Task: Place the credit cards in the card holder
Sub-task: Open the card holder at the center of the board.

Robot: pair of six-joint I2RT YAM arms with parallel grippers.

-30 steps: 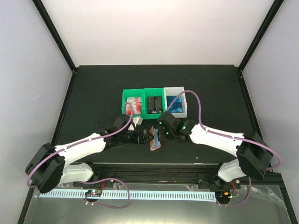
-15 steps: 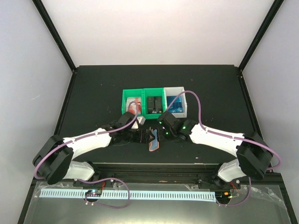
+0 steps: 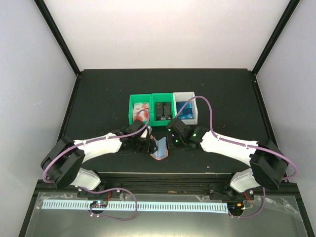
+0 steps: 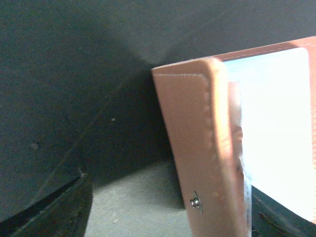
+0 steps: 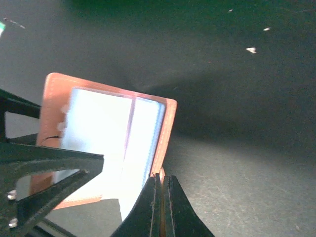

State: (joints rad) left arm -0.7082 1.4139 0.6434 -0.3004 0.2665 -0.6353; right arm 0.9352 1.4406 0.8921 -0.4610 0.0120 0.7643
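Both arms reach low and inward over the table (image 3: 98,98), the right tool (image 5: 161,180) pinching one edge of the open card holder (image 3: 159,149), which sits just beside the left tool (image 3: 147,143), which is mostly open and closing.

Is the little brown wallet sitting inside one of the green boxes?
No, the wallet is outside and in front of the green boxes, over the black table.

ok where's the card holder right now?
Top view, centre: the card holder is open between the left gripper and right gripper, just nearer the arm bases than the green bins.
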